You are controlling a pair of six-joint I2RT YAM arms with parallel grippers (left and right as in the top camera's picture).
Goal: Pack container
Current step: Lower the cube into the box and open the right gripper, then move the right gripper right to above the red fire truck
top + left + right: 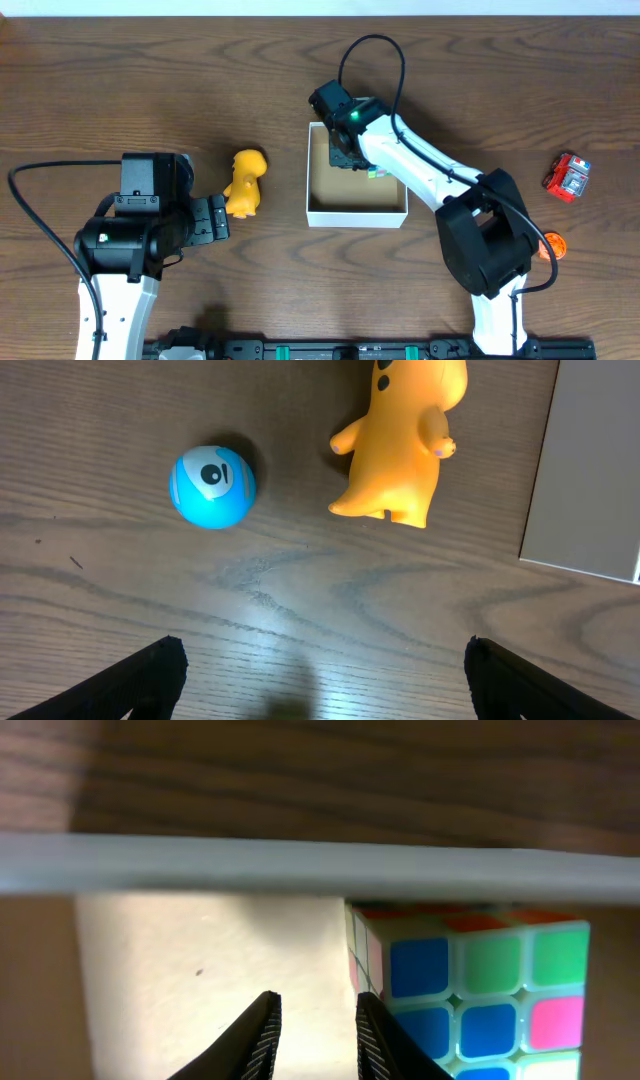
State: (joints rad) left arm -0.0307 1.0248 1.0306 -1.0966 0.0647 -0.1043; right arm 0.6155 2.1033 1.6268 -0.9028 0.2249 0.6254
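The container (357, 213) is a white square box with a tan inside, in the middle of the table. My right gripper (318, 1035) is down inside it at the far wall, open by a narrow gap with nothing between its fingers. A colourful puzzle cube (480, 990) lies in the box, touching the outer side of the right finger. The cube (378, 172) barely shows under the right arm from above. A yellow toy animal (245, 183) lies left of the box. My left gripper (325, 685) hangs wide open and empty, short of the yellow toy (400, 445) and a blue ball (212, 486).
A red toy car (567, 177) and a small orange toy (552, 245) lie at the right side of the table. The box's white outer wall (590, 470) stands just right of the yellow toy. From above, the left arm hides the blue ball.
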